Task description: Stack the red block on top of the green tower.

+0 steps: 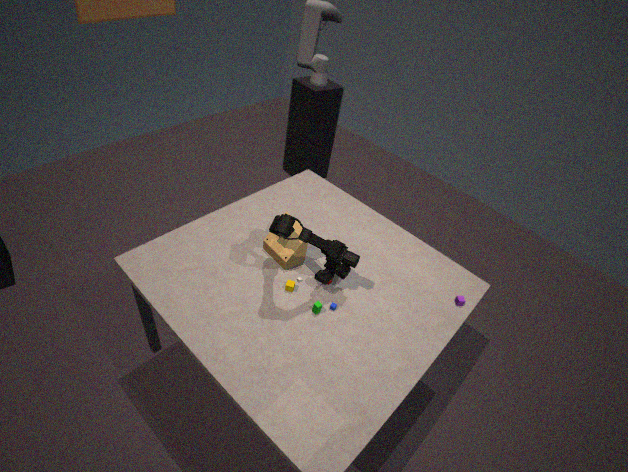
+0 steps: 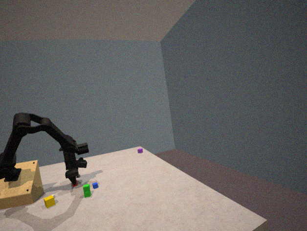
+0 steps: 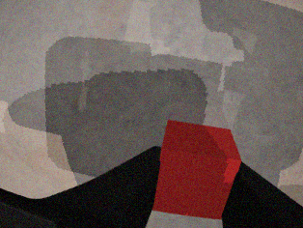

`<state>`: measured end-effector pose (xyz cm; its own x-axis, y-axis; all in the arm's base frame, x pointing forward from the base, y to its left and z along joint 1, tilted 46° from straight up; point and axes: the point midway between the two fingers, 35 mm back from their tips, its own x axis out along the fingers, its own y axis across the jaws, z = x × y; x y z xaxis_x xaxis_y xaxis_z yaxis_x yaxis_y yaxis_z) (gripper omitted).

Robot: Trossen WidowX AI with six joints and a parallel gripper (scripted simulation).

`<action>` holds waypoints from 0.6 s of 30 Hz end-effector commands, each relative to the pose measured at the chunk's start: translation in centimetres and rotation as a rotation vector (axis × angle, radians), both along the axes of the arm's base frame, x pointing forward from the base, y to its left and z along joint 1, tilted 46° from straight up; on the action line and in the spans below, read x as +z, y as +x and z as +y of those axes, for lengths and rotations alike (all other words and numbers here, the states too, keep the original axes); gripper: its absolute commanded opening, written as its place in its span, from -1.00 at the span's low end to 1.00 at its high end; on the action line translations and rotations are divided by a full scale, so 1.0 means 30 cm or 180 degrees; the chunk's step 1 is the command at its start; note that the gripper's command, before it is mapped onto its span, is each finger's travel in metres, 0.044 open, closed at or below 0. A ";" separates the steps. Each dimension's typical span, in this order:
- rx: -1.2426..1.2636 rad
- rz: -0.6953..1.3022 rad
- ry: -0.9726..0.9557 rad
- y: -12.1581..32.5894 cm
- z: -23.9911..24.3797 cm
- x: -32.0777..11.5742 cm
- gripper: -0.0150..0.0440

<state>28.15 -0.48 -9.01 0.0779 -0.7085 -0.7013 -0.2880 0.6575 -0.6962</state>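
I see the red block (image 3: pixel 195 171) sitting on the worktop (image 1: pixel 284 375), pinched between the claw's (image 3: pixel 193 219) two dark fingers — both press against its sides in the wrist view, so the claw has narrowed onto it and grips it; from the exterior view only a sliver of red shows beneath the fingertips; the arm (image 2: pixel 49 134) arches down from its wooden base (image 2: pixel 22 183) and stands nearly vertical over the block; the green tower (image 2: pixel 86 190) — two cubes high — stands upright just beside it, apart from the claw; a blue cube (image 2: pixel 95 185) lies near the tower, a yellow cube (image 2: pixel 49 201) sits closer to the base, and a purple cube (image 2: pixel 140 150) rests far off near the worktop's edge
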 end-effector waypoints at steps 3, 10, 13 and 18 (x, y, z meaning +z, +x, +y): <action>0.0015 0.0008 -0.0016 0.000 0.013 0.014 -0.49; 0.0015 0.0008 -0.0010 -0.009 0.098 0.093 -0.49; 0.0015 0.0008 -0.0008 -0.013 0.135 0.129 -0.49; 0.0015 0.0009 -0.0004 -0.020 0.201 0.193 -0.49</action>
<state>27.60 4.40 -4.40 0.0775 -0.7148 -0.6950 -0.3025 0.6474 -0.6996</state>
